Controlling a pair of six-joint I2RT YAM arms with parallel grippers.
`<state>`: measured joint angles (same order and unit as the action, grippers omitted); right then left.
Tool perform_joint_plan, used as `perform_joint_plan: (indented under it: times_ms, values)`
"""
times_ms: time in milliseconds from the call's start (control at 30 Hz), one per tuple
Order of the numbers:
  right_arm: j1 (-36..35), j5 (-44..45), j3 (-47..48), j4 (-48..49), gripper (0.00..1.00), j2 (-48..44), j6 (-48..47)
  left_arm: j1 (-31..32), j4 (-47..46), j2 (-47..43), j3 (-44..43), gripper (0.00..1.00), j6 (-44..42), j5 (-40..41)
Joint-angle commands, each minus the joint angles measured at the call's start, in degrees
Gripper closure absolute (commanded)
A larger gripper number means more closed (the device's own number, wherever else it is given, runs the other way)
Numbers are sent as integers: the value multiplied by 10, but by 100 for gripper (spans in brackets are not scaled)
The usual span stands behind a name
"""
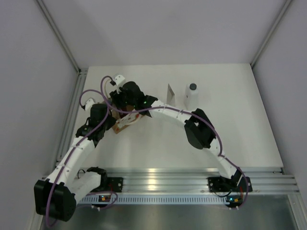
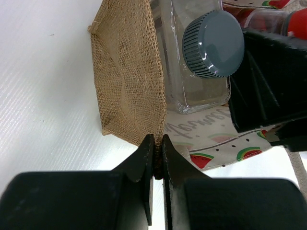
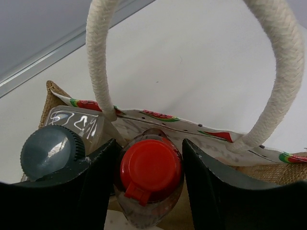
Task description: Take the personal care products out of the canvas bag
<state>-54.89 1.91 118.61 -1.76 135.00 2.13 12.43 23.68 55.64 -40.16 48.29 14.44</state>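
Our left gripper (image 2: 157,143) pinches the tan canvas bag (image 2: 124,81); our right gripper (image 3: 148,146) clasps the red-capped clear bottle (image 3: 149,170), with the grey-capped bottle (image 3: 48,151) just beside.

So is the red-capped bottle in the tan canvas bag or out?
In. The red-capped bottle sits within the tan canvas bag, gripped by the right gripper.

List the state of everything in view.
canvas bag, open-topped, on table
red bottle, capped, inside bag
grey-capped bottle, capped, inside bag
white bottle, capped, upright on table
white tube, standing on table
left gripper, shut on bag rim
right gripper, shut on red bottle
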Motion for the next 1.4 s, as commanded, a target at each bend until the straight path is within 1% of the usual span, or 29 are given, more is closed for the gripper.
perform_joint_plan:
  times_ms: [0, 433, 600, 667, 733, 767, 800, 933, 1000, 1067, 1200, 1367]
  values:
    - [-8, 12, 16, -5, 45, 16, 2, 1, 7, 0, -9, 100, 0, -3]
    - [-6, 13, 34, -4, 44, 42, 5, 1, 7, -5, -8, 100, -9, 0]
    - [-4, 9, 34, -3, 47, 47, 9, 1, 7, -8, -9, 100, -9, -1]
    - [-4, 8, 28, 2, 51, 47, 10, 1, 7, -9, -9, 100, -9, -2]
    - [-4, 4, 20, 12, 60, 40, 6, 1, 7, -11, -9, 100, -9, -2]
    - [-4, 0, 15, 26, 69, 36, 5, 1, 7, -11, -9, 100, -9, -2]
    - [-5, -3, 1, 37, 74, 31, 0, 1, 7, -11, -8, 100, -9, -3]
    - [-4, -3, -40, 91, 84, -3, -6, 1, 8, -11, -7, 100, -12, -3]
    - [-5, -2, -63, 125, 99, -14, -11, 1, 8, -10, -7, 100, -13, -3]
    - [-4, 0, -85, 156, 100, -32, -10, 1, 8, -10, -7, 100, -14, -4]
    - [-4, 5, -91, 170, 100, -59, -14, 1, 8, -12, -7, 100, -14, -4]
    - [-4, 9, -56, 135, 100, -81, -17, 1, 8, -17, -6, 100, -12, -4]
